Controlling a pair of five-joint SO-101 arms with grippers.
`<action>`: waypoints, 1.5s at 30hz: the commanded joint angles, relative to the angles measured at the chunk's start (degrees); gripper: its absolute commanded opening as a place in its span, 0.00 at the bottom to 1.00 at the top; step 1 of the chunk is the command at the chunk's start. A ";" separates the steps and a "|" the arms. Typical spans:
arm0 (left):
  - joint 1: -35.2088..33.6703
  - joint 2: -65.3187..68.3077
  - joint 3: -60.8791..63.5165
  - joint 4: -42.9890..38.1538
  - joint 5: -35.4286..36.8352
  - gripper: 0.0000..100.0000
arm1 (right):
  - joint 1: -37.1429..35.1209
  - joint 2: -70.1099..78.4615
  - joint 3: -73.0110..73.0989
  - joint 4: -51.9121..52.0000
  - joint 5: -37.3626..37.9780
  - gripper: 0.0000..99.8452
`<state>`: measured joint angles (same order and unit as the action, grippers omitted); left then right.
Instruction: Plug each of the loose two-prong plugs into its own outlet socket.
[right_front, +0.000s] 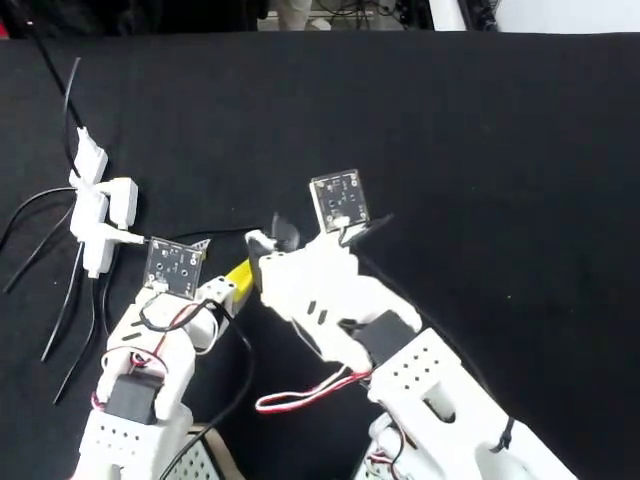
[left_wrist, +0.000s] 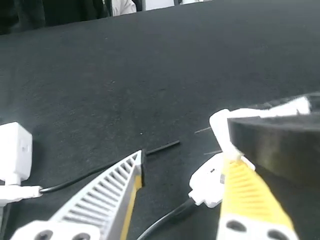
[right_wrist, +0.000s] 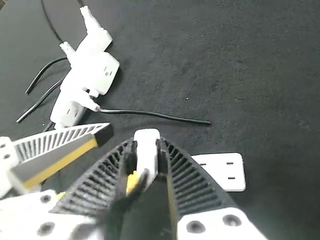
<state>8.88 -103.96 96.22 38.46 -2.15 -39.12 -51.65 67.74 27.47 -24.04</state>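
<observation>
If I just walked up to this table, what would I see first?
Probably the right pincer, squeezing a white plug near the middle of the black table. Next, the clump of white outlet sockets with thin black wires, over on the left arm's side.

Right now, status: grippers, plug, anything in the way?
Right gripper shut on plug. Left gripper open, close alongside. Outlets off to one side, cord trailing; socket plate flat beside right gripper.
</observation>
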 joint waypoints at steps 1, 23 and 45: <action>-0.66 -0.62 0.22 -2.46 0.44 0.26 | -3.43 -0.48 -1.98 0.97 2.64 0.01; -0.75 -0.53 -0.04 0.88 -3.69 0.26 | 4.48 0.40 -11.12 13.63 11.34 0.01; -30.55 -0.53 -1.01 26.46 -21.63 0.25 | 9.58 43.65 -40.57 35.16 25.05 0.01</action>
<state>-19.87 -104.13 95.87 65.01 -23.16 -30.15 -10.24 31.25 62.46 -0.22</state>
